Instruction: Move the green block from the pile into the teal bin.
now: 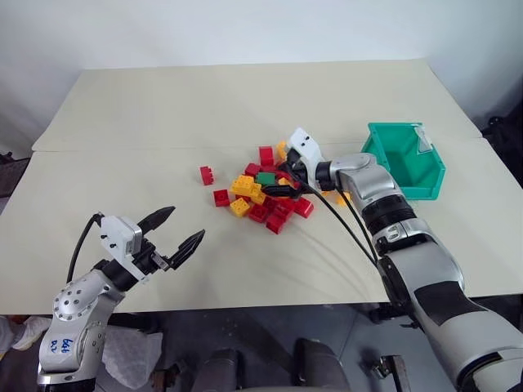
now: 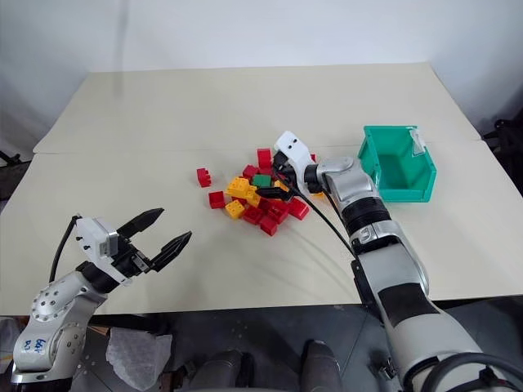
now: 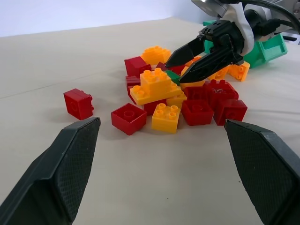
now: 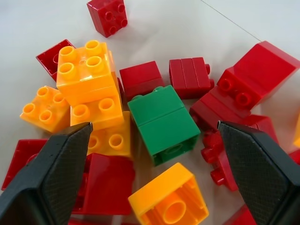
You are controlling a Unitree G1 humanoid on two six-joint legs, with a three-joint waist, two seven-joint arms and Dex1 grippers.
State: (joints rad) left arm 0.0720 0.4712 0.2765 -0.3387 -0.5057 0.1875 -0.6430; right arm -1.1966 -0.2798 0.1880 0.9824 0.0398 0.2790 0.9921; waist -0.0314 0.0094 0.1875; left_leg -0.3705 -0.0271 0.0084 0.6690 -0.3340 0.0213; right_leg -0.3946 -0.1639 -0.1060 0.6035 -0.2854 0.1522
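Right gripper [image 1: 282, 183] spread wide over the pile [image 1: 260, 192], green block [image 1: 265, 178] among it, teal bin [image 1: 404, 159] beside, left gripper [image 1: 180, 233] open, well apart

left gripper [image 1: 173, 234]: jaws wide, arm low | right gripper [image 1: 282, 184]: jaws apparently wide, arm outstretched

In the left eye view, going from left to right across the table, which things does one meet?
left gripper, open → lone red brick → the pile with the green block → right gripper, open over the pile → teal bin.
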